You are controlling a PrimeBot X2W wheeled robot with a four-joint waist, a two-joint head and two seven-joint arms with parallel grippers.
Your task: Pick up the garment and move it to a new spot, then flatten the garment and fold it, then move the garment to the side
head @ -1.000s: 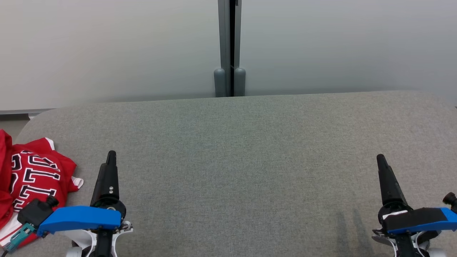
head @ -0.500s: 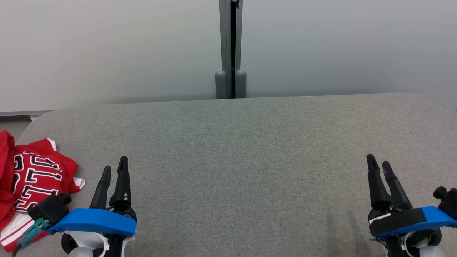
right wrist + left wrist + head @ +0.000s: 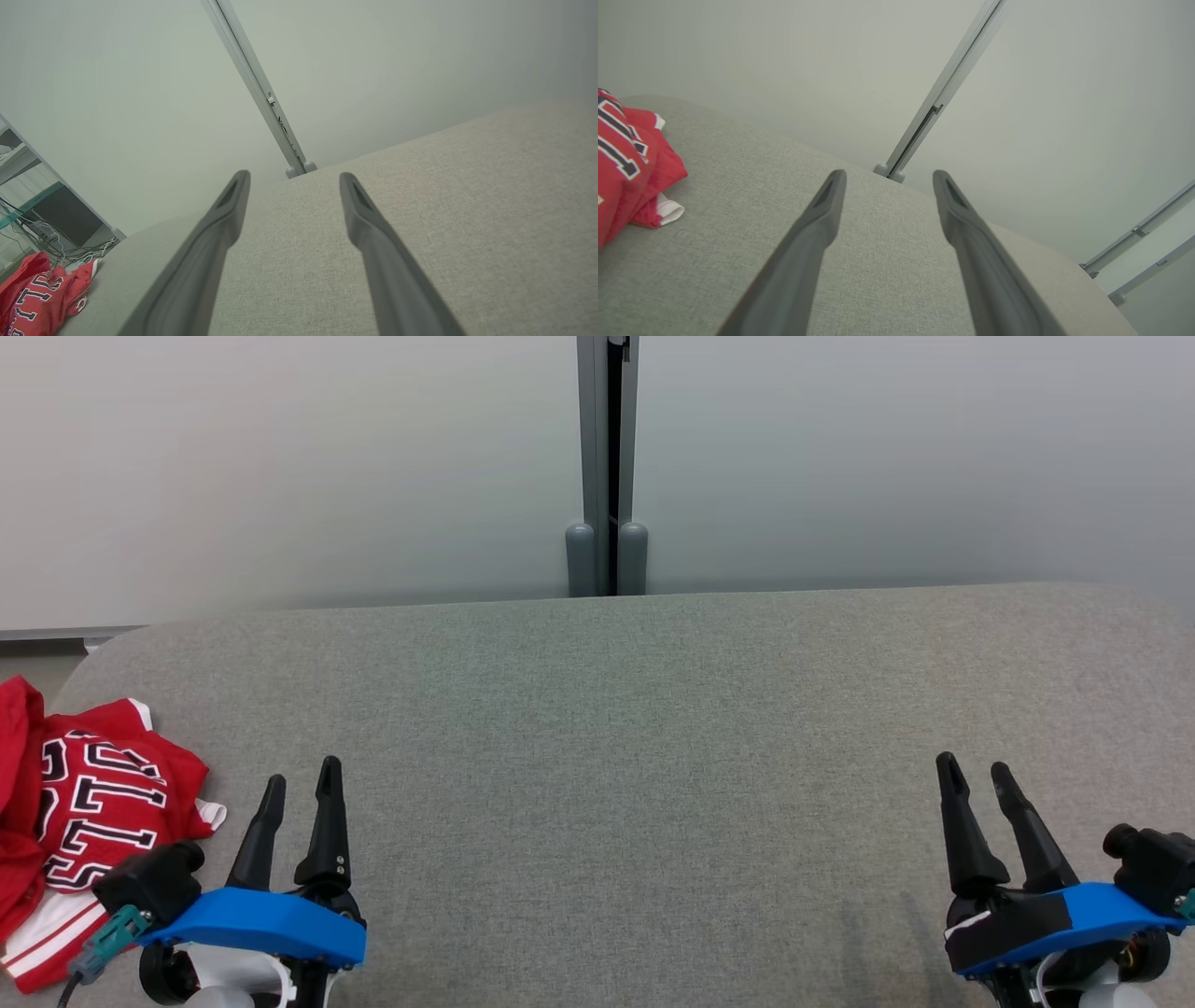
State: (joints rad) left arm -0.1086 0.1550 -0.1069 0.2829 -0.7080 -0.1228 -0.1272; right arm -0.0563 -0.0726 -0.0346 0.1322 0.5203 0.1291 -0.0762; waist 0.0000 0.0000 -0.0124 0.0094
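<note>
From the head view, the red garment (image 3: 84,803) lies crumpled at the left edge of the grey table (image 3: 616,756). The left gripper (image 3: 302,773) hovers just beside it and the right gripper (image 3: 973,763) near the front right corner, both with fingers parted.

From the left wrist view, the left gripper's fingers are spread over bare cloth, with the garment (image 3: 626,158) off to their left.

From the right wrist view, the right gripper's fingers are equally spread, well apart from the garment (image 3: 37,291) at the table's left edge.

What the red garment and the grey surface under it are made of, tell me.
Red garment: likely thin jersey knit, matte; it bunches in soft folds, with black-and-white block letters. Grey surface: seemingly woven upholstery cloth, matte, with fine heathered weave visible.
</note>
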